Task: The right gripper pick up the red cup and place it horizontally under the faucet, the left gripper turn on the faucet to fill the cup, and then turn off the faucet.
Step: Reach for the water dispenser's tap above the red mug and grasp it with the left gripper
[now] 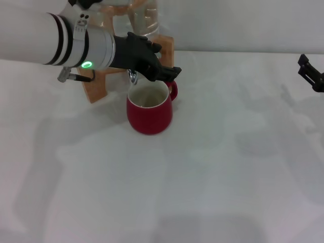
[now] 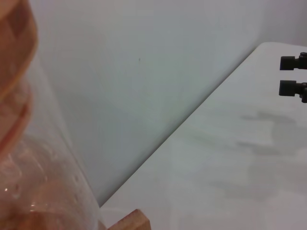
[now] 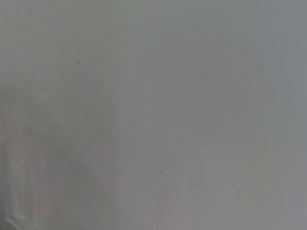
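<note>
The red cup (image 1: 149,112) stands upright on the white table (image 1: 212,177), left of centre in the head view, directly below the faucet (image 1: 133,76). Its off-white inside shows, but whether it holds water cannot be told. The left gripper (image 1: 161,68) reaches over the faucet at upper left, before the glass jar (image 1: 136,17) in its wooden stand (image 1: 98,87); whether its pincer is spread or pressed together cannot be told. The right gripper (image 1: 310,70) sits spread at the right edge.

Red cup (image 1: 150,117), off-white inside. Black left gripper (image 1: 164,72); white arm (image 1: 45,40), black bands, green light. Chrome faucet (image 1: 133,77). Tan wooden stand (image 1: 96,86). White table (image 1: 212,167).
</note>
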### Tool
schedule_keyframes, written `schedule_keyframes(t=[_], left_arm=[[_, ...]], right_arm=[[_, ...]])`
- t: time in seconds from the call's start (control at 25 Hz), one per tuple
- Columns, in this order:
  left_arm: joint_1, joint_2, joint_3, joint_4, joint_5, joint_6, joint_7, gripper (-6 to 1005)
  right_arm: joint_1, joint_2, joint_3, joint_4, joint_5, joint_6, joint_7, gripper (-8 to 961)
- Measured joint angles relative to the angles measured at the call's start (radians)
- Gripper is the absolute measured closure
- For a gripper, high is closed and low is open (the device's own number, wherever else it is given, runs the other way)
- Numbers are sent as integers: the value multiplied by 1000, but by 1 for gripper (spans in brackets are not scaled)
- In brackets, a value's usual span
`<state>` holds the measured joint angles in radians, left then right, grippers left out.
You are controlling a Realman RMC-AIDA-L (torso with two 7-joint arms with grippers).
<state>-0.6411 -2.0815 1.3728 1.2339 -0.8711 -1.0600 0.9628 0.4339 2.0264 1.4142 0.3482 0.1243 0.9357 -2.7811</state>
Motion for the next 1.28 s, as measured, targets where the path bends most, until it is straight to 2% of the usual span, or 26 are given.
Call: schedule_keyframes(t=[0.76,1.28], left_arm=[[2,0,19,6,-1,-16,3,242],[45,0,23,57,-3,-30,0,242]], right_arm=[[-1,1,-2,3,0,-3,0,95],[-1,2,-6,3,0,-3,10,95]])
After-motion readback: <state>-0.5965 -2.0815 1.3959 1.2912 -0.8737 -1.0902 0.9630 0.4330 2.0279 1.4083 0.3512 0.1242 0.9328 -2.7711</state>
